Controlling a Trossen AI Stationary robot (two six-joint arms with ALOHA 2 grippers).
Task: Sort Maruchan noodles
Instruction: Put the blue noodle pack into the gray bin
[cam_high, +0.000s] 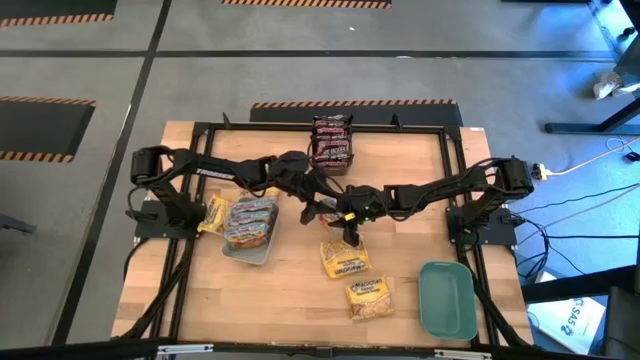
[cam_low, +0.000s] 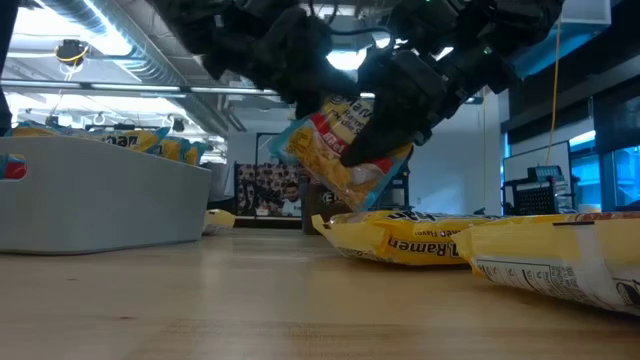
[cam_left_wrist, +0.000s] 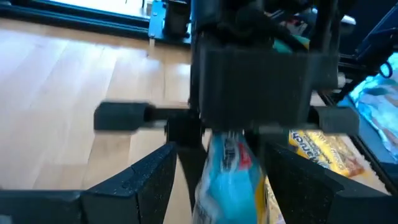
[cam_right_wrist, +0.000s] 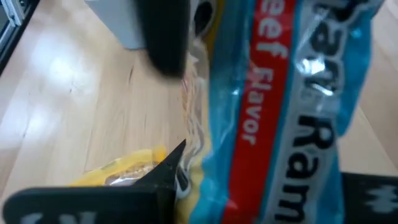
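**I hold one noodle pack up over the middle of the worktop.**

From above, my right hand (cam_high: 345, 212) meets my left hand (cam_high: 318, 207) at the centre of the worktop (cam_high: 290, 300); the grey tray (cam_high: 247, 248) of packs sits at 9 o'clock, two yellow packs (cam_high: 344, 259) at 6, the teal tray (cam_high: 447, 299) at 4, dark packs (cam_high: 331, 141) at 12. From table height, the held pack (cam_low: 345, 150) hangs tilted, clear of the yellow ones. My left wrist shows my left fingers (cam_left_wrist: 149, 177) apart around it. My right wrist shows my right hand clamped on the beef pack (cam_right_wrist: 280, 118). I should close the left firmly before the right lets go.
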